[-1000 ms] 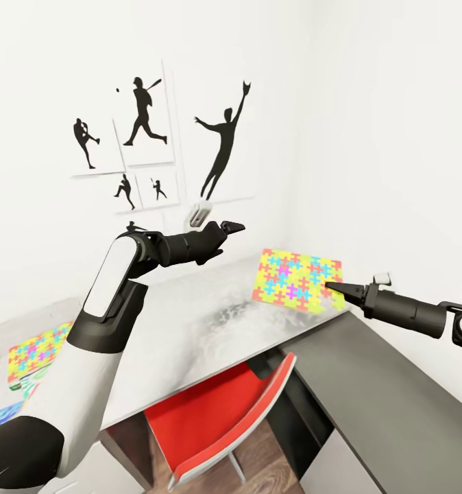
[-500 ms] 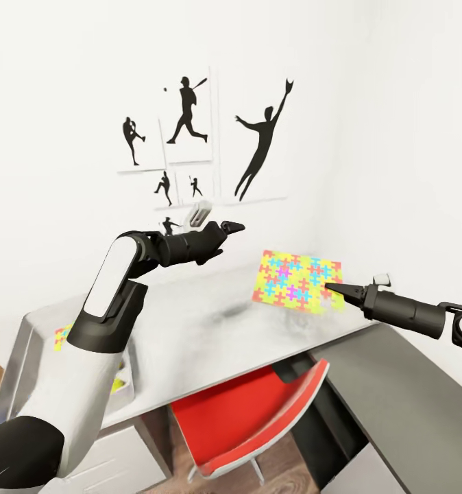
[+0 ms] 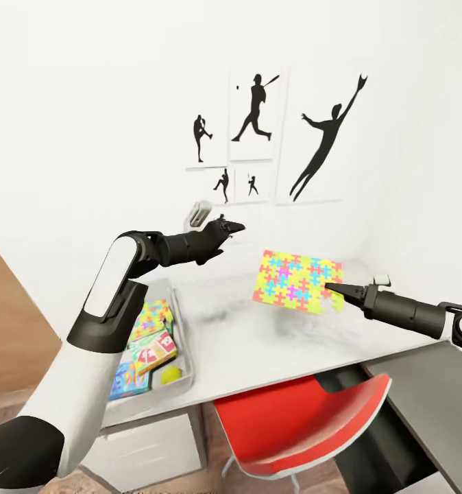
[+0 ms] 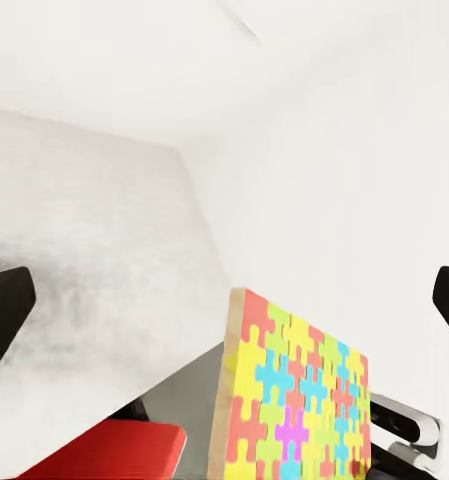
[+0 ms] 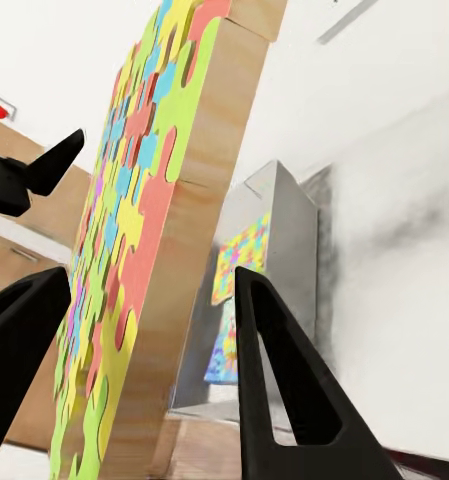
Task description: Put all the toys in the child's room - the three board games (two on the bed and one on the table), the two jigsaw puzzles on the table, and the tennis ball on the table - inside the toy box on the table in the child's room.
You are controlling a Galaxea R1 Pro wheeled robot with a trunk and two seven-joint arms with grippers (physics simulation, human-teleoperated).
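Observation:
A jigsaw puzzle (image 3: 296, 280) of yellow, pink, green and blue pieces hangs tilted above the table (image 3: 258, 343), with my right gripper (image 3: 334, 287) shut on its near right edge. In the right wrist view the puzzle (image 5: 134, 230) stands between the two black fingers (image 5: 274, 380). My left gripper (image 3: 227, 226) is open and holds nothing, raised above the table's middle. At the table's left end the grey toy box (image 3: 181, 322) holds a second jigsaw puzzle (image 3: 152, 317), board games (image 3: 152, 350) and the tennis ball (image 3: 171, 374).
A red chair (image 3: 306, 425) is tucked under the table's front edge. A lower dark-topped cabinet (image 3: 436, 391) stands at the right. Black sports silhouette pictures (image 3: 258, 110) hang on the white wall behind. Wood floor (image 3: 11, 322) shows at the left.
The view has swung to the left, bringing the toy box and its contents into the picture. Both arms and the held puzzle keep their places in the view.

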